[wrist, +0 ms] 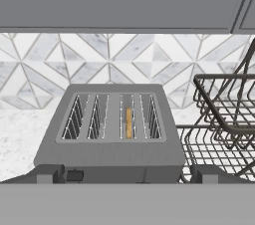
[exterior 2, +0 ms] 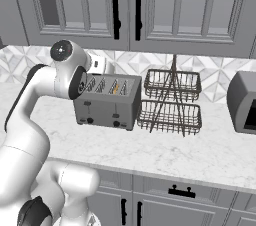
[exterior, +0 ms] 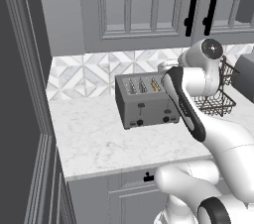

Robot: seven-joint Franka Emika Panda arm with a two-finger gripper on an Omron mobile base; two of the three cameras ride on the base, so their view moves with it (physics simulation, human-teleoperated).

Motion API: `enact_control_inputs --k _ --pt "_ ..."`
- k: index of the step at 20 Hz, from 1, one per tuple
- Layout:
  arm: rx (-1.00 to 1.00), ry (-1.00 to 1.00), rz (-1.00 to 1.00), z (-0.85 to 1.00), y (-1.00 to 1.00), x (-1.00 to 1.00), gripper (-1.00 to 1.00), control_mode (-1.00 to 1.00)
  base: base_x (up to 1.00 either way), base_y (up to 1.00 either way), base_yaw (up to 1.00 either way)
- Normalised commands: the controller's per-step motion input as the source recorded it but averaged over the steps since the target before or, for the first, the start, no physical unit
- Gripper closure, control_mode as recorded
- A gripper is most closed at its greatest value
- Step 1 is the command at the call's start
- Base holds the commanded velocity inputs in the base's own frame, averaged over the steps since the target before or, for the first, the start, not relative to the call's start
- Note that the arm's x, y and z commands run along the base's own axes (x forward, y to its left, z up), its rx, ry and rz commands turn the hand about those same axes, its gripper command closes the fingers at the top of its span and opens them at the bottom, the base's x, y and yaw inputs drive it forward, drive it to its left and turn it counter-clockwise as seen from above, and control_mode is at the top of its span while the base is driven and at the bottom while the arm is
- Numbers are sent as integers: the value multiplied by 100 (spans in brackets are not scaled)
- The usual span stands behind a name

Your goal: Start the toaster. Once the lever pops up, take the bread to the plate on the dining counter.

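From the left base view, the toaster stands on the marble desk with its back to the tiled wall, its levers and knobs facing the room — the side the arm must work from. The white arm crosses its right end, with the hand hidden behind the wrist there. The bread shows as a golden sliver in one of the right-hand slots, seated low, so toasting has probably begun.

From the right base view, the same toaster sits just beside the black wire basket, which stands on its right, near but apparently not touching. The arm's elbow hangs over the toaster's left end. The left lever sits high in its track, which suggests it has not yet been pressed.

In the hand view, the camera looks down on the four slots from the front, and the bread stands edge-up in the third slot from the left. The jaws are spread wide and grasp nothing, their tips low at either side of the toaster's front — likely waiting for the pressed right lever to pop up.
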Motion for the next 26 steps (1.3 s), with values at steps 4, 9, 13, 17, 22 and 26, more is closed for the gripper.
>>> enact_control_inputs --k 4,9,13,17,22,26 --pt "0 0 0 0 0 0 -100 -100 0 0 0" --pt "0 0 0 0 0 0 -100 -100 0 0 0" --pt "0 0 0 0 0 0 -100 -100 0 0 0" --pt "0 0 0 0 0 0 -100 -100 0 0 0" --pt "0 0 0 0 0 0 -100 -100 0 0 0" --pt "0 0 0 0 0 0 -100 -100 0 0 0"
